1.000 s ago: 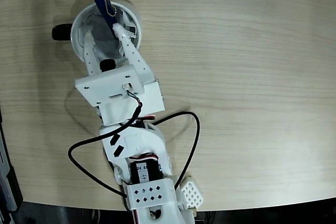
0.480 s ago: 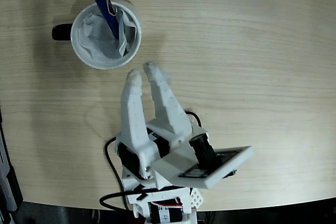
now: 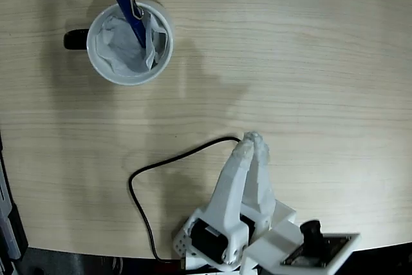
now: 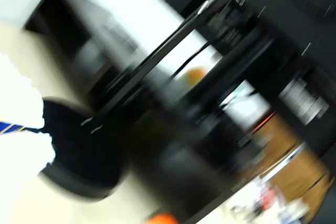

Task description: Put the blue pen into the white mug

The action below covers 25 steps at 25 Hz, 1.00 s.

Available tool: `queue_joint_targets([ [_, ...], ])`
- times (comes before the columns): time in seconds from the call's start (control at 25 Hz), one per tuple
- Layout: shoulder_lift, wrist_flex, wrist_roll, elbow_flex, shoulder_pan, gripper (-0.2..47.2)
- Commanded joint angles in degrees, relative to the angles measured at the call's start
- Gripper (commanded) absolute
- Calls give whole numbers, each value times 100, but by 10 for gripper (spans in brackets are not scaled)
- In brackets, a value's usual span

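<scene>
In the fixed view, nearest the lower edge of the picture, the tool point(image 3: 253, 141) is seen with its two fingers drawn together at the tips and nothing between them, so it is judged to be clenched and empty, lying well apart from the white mug point(image 3: 131, 44) and below and to the right of it. A black cable point(image 3: 168, 158) is looped over the tabletop point(image 3: 309, 75) between the arm's base and the fingertips, below the mug. Farther up, the mug is found standing on the tabletop with its black handle pointing left and crumpled white paper inside; the blue pen point(image 3: 129, 12) is lodged in it, slanted, its lower part sunk in the paper and its clipped end leaning out over the mug's upper rim. The placing step is therefore judged to be done, and what remains appears to be only the arm's retreat to rest; any further move would call for nothing more than clearance from the mug, so that the leaning pen is not knocked out. The wrist view adds little: it is heavily smeared, and dark furniture and bright patches of a room beyond the tabletop are all that can be made out, with a thin blue streak at the left edge that cannot be identified with certainty. The mug, the pen's resting place and the fingers' closure are shown by the fixed view alone
</scene>
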Motion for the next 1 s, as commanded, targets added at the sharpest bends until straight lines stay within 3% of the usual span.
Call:
queue_joint_targets([
  [0.0,642,1169,905,185,149,0],
  [0.36,2145,2224,4017,1547,79,-1],
  [0.96,3630,5792,4421,1872,62,-1],
])
